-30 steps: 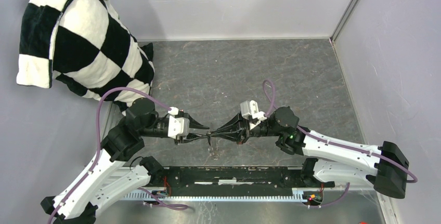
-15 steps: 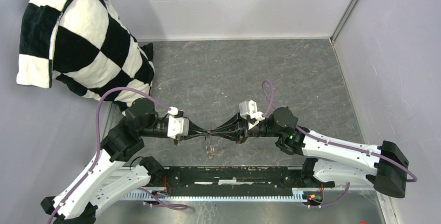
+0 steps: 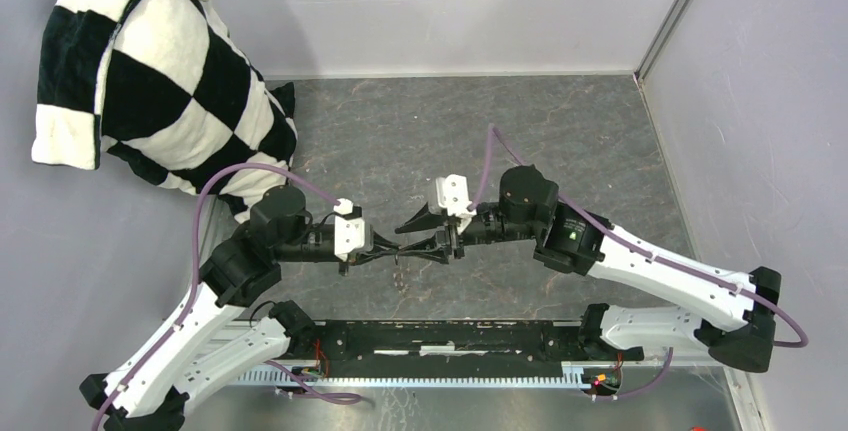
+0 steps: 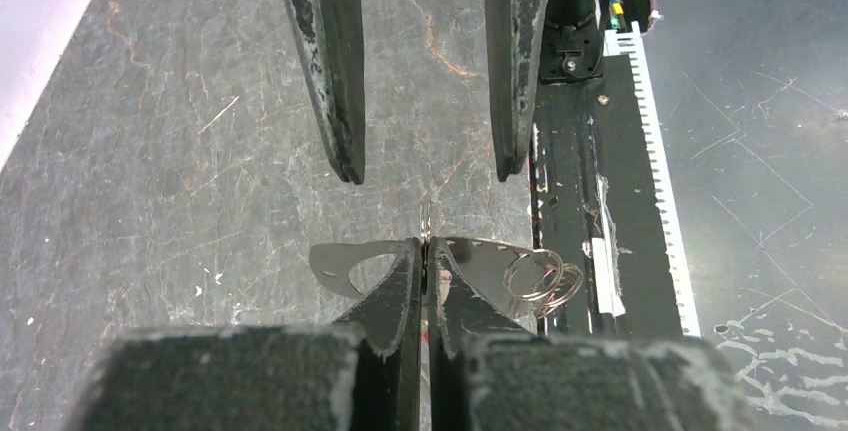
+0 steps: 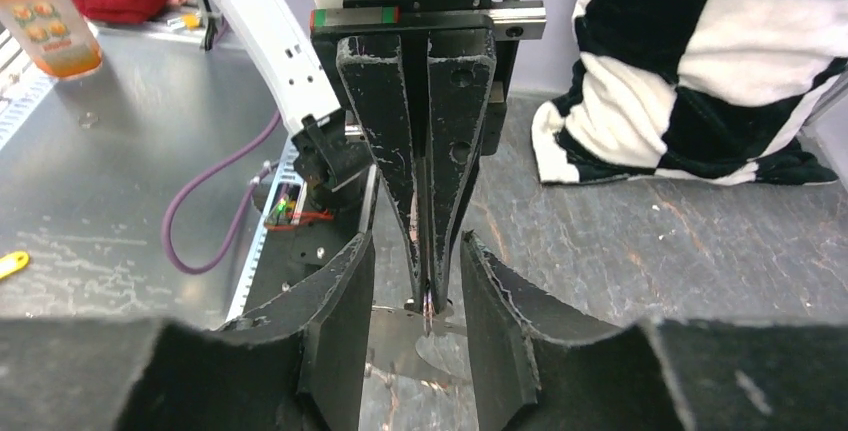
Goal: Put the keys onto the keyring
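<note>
Left gripper clenched on silver key, held above worktop. Right gripper released, fingers apart, just ahead. Small rings hang at key end. Keyring itself not clear; threading seems unfinished.

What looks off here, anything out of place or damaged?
Nothing spilled or broken. The one stray: a checked cloth slumped over the table's far-left corner. Fingers look scuffed. Left gripper is shut on a flat silver metal piece; right gripper open.

Glossy metal keys, matt scratched table
</note>
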Robot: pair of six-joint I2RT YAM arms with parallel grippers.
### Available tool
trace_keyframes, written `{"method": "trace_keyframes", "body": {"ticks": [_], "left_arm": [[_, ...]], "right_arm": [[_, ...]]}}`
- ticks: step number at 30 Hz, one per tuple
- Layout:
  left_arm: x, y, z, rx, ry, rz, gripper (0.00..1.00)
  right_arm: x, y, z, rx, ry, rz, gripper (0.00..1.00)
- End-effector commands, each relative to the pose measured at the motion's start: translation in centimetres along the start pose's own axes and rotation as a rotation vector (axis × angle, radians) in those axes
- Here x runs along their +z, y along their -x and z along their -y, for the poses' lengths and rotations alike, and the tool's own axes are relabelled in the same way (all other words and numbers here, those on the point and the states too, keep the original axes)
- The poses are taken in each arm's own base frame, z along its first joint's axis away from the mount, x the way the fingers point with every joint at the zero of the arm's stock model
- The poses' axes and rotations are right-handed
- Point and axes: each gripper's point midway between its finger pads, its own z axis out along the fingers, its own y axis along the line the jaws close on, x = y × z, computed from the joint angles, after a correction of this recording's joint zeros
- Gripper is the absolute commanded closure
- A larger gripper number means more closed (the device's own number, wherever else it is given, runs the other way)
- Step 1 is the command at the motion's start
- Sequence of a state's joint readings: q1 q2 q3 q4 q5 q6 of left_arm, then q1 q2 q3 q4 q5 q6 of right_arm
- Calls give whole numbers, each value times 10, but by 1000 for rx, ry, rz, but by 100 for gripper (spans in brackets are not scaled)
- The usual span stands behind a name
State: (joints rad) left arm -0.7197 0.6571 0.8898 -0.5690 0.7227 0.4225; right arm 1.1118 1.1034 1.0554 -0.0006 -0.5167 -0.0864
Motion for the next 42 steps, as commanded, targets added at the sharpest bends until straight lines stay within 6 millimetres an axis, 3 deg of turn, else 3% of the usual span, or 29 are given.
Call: {"method": "trace_keyframes", "body": {"ticks": [1,19,29,34,38,40,42], "left_arm": [[-3,14,-5,45,16,30,98],[-5,15,6,74,-37,36,98],[-6,18,4,83,-30,38,98],[-6,19,5,81,-33,41,98],[-7,19,7,79,-37,45,98],[-7,17,8,78,-39,44,97],[-7,17,8,78,-38,44,86]], "right_arm": [[-2,-24,-8,-5,72,-168,58],[3,-13,6,-72,71,-216,64],[9,-26,4,-39,104,-257,67],[11,-28,6,-40,103,-268,77],[11,-27,7,-49,99,-261,99],[11,-25,7,-53,95,-251,100],[10,-26,9,-53,83,-243,100]]}}
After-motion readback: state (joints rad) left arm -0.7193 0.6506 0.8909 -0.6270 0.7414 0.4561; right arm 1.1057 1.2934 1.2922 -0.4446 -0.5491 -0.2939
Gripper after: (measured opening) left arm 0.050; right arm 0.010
